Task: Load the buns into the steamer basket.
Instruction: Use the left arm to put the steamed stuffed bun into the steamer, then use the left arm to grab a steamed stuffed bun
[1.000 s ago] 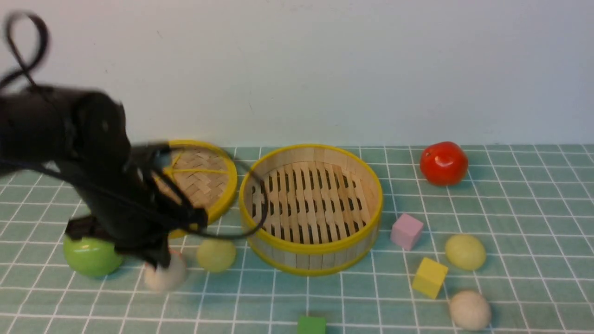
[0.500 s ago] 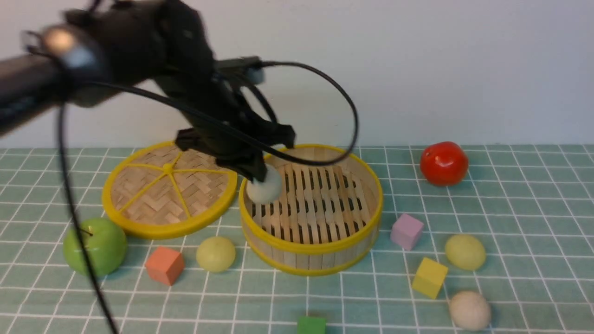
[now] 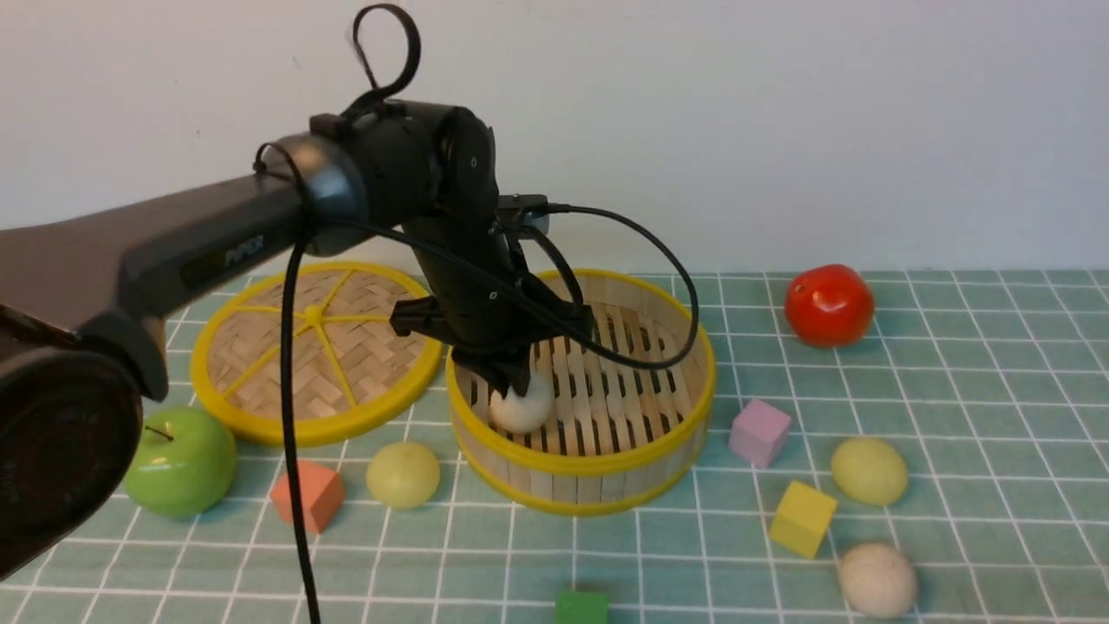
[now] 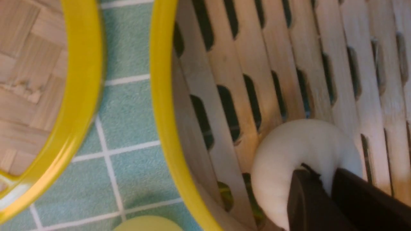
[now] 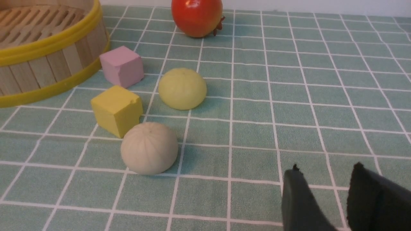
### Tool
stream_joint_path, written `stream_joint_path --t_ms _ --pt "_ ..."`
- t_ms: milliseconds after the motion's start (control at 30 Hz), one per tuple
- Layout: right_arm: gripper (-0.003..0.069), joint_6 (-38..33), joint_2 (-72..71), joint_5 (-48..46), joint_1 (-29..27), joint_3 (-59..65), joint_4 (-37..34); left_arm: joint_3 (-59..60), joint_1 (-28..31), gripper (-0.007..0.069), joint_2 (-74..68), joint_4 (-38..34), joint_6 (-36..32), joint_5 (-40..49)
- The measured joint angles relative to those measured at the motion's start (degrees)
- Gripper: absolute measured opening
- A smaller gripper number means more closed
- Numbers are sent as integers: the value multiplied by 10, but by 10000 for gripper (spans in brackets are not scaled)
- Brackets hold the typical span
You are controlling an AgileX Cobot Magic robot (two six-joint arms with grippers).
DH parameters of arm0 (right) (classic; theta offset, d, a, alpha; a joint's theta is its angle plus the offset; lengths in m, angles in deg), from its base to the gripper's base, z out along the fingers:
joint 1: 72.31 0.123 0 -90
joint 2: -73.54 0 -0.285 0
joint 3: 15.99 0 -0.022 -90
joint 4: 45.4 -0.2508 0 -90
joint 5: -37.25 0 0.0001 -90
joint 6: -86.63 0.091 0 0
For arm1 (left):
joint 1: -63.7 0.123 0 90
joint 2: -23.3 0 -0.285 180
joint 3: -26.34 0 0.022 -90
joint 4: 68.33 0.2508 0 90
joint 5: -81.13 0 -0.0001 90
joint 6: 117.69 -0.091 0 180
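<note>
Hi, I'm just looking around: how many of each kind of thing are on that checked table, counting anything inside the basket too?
Buns: 4
Cubes: 4
Green apple: 1
Red pomegranate: 1
Steamer basket: 1
Woven lid: 1
Total: 12

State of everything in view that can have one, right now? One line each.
steamer basket: upright, uncovered, one bun inside
woven lid: off, flat on the table beside the basket
off-white bun: in the basket, at the left tool's tips
other three buns: outside the basket, on the table
left tool: jaws slightly apart at the bun, grip unclear
right tool: open, nothing between jaws
</note>
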Motion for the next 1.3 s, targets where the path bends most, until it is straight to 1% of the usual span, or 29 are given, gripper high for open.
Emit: stream_joint_path --t_ms 33,67,100,167,200,233,300,400,500,533,567,600,667,700,767,833,867,967,1067,1200,1267,1300 --pt "240 0 0 0 0 0 0 0 0 99 1 0 0 1" --pt "240 0 0 0 0 0 0 -7 0 154 2 3 1 13" --pt "240 0 0 0 0 0 0 -11 0 179 3 4 1 18" --pt "240 0 0 0 0 0 0 -21 0 262 8 6 -8 33" --pt "240 0 0 0 0 0 0 -24 0 290 10 6 -11 39" --pt "240 0 0 0 0 0 0 -35 0 360 21 6 -18 53" --pt "240 0 0 0 0 0 0 -48 0 435 49 14 -22 73" --pt "240 0 0 0 0 0 0 -51 -1 483 92 49 -10 100" --pt "240 0 0 0 0 0 0 -41 -2 498 145 109 19 119" --pt "240 0 0 0 0 0 0 -39 -2 499 149 113 21 119" --pt "240 0 0 0 0 0 0 -14 -2 500 179 146 38 120" --pt "240 0 0 0 0 0 0 8 -2 500 196 164 48 121" --pt "240 0 0 0 0 0 0 57 -2 495 226 191 66 122" --pt "240 0 0 0 0 0 0 69 -2 495 232 193 68 122" --pt "240 0 0 0 0 0 0 146 -2 479 268 213 94 119" --pt "240 0 0 0 0 0 0 208 -2 463 291 216 114 89" --pt "240 0 0 0 0 0 0 214 -2 462 293 216 114 86" --pt "240 0 0 0 0 0 0 292 -2 428 304 216 135 22" --pt "240 0 0 0 0 0 0 313 -2 398 286 213 136 6" --pt "240 0 0 0 0 0 0 313 1 383 255 210 127 -15" --pt "240 0 0 0 0 0 0 313 10 381 241 192 118 -29" --pt "240 0 0 0 0 0 0 313 20 381 233 171 107 -39"
